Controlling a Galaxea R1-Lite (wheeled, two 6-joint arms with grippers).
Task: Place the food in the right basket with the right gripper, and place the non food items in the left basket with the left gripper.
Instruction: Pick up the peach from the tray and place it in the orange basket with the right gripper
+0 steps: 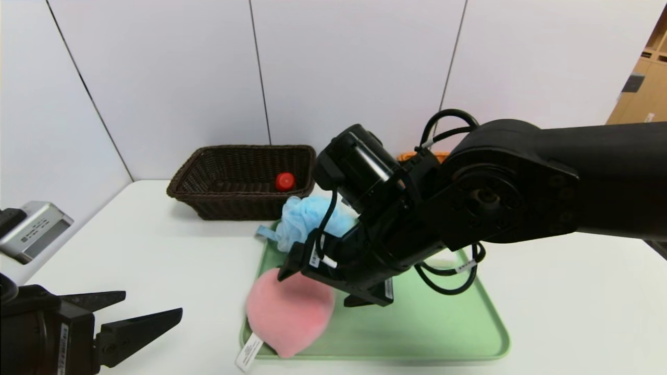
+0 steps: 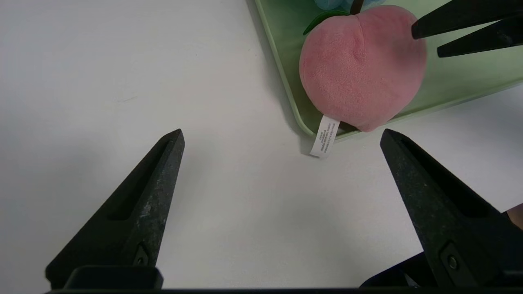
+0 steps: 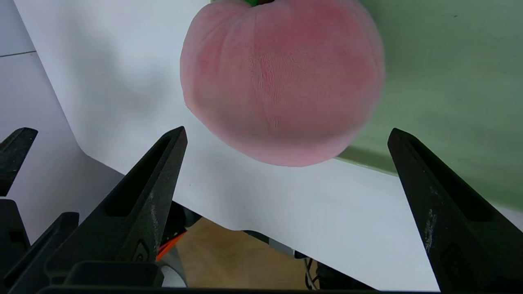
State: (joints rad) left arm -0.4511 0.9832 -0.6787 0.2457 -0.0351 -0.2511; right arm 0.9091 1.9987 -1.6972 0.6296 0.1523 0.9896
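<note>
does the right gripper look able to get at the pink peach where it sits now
Probably yes. The right gripper is open and faces the plush peach at the green tray's corner, nothing between. The left gripper is parked aside.

The right gripper (image 1: 333, 284) is matte black with pointed fingers, white labels and looping black cables; the left gripper (image 1: 140, 307) looks similar.

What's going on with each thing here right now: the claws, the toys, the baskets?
Right gripper: open, poised at the plush peach, not gripping it.
Left gripper: open, empty, parked above the table's near left corner.
Plush peach: lying on the green tray's corner, its tag hanging over the rim.
Green tray: flat on the table.
Blue bath puff: resting at the tray's far end.
Red ball: inside the dark basket.
Dark basket: upright.
</note>
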